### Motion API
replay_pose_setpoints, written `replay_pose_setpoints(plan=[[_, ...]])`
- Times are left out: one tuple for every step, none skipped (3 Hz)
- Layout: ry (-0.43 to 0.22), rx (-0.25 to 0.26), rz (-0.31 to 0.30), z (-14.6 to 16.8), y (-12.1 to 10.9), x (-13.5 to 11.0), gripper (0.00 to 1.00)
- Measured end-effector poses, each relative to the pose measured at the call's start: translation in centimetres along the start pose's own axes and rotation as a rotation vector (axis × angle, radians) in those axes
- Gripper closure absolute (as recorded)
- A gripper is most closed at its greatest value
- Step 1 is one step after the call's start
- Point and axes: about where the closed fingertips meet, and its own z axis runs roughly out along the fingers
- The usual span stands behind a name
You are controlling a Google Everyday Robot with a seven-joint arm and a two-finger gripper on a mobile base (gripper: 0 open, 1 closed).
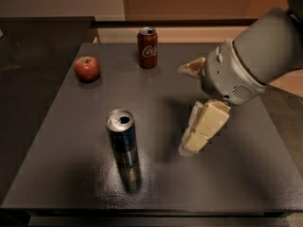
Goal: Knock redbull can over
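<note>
The redbull can [122,137] stands upright on the dark grey table [71,126], near the front and left of centre. It is slim, blue and silver, with an opened silver top. My gripper [191,145] hangs from the grey arm [251,60] that comes in from the upper right. It points down and to the left, low over the table, to the right of the can and apart from it by about a can's height.
A red cola can [147,47] stands upright at the back of the table. A red apple [87,68] lies at the back left. A darker counter [33,56] adjoins the table on the left.
</note>
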Motion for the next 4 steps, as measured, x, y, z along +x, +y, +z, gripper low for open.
replay_pose_setpoints(plan=[[-0.128,-0.063,-0.014,3.5,1.4,-2.9,0.0],[-0.228,-0.117,-0.033,6.0,2.7,-5.1,0.0],[-0.289,-0.164,-0.038,7.9,3.7,-6.4,0.0],[-0.34,-0.199,-0.035,8.7,4.5,-7.3,0.0]])
